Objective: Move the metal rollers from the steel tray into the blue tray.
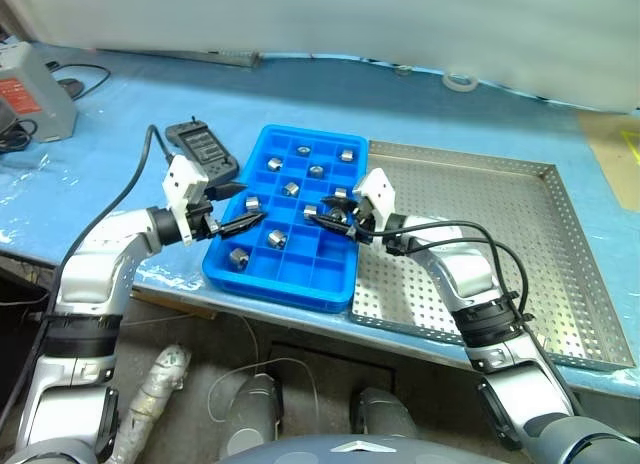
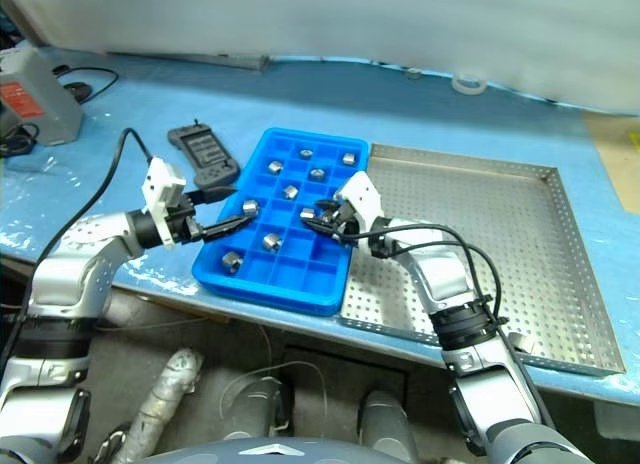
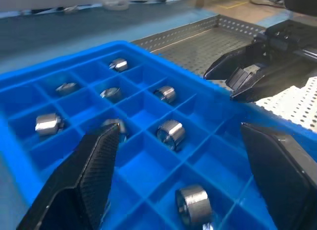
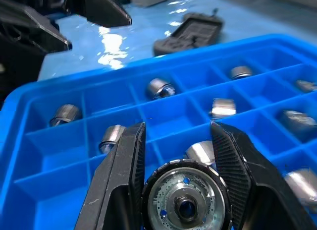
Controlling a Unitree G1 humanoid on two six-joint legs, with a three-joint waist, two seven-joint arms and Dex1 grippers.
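We see right gripper [image 4: 181, 183] fingers clamped on a shiny metal roller [image 4: 184, 202] over the blue tray [image 1: 232, 276]; right wrist view reveals its dark central hole. Left gripper [image 1: 244, 222] fingers apart, left of it. Other rollers [image 3: 171, 133] sit in compartments.

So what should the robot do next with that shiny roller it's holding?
Probably lower it into an empty pocket and let go: the right gripper pinches a metal roller above the blue tray, and the steel tray looks nearly emptied.

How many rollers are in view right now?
12 rollers: ten lie in compartments of the blue tray, one is held in the right gripper above it, one is left in the steel tray. Others may hide behind that gripper.
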